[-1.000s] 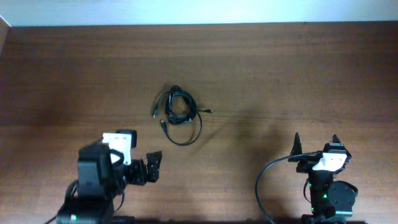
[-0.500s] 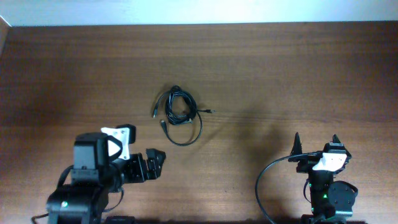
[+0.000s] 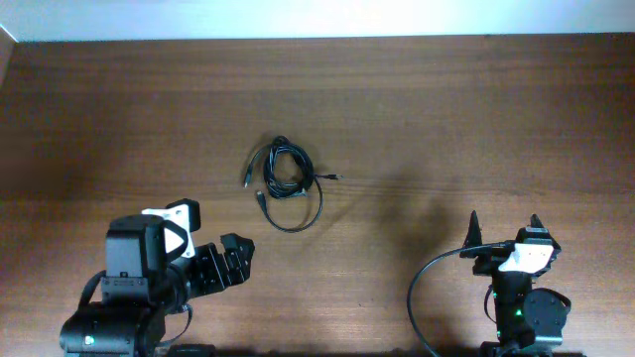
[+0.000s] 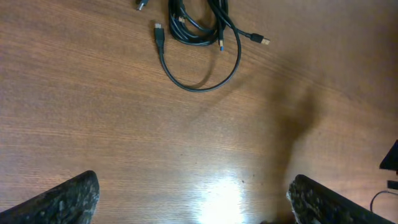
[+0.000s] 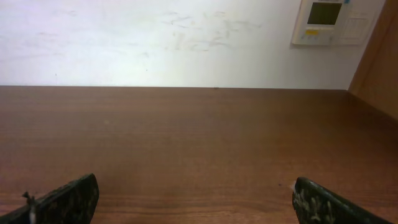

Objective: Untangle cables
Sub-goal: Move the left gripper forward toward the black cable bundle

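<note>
The cables (image 3: 285, 180) are thin black cords in a small tangled bundle with one larger loose loop, lying on the wooden table left of centre. They also show at the top of the left wrist view (image 4: 202, 37), with small plugs sticking out. My left gripper (image 3: 236, 260) is open and empty, near the front edge, below and left of the bundle; its fingers frame bare table in the left wrist view (image 4: 194, 202). My right gripper (image 3: 503, 230) is open and empty at the front right, far from the cables, and faces the back wall (image 5: 194, 199).
A thicker black wire (image 3: 422, 288) curves from the right arm's wrist to the front edge. A white wall with a small control panel (image 5: 328, 22) stands behind the table's far edge.
My left arm has risen a little, and its gripper has shifted slightly left. The cables and the right arm have not moved.
</note>
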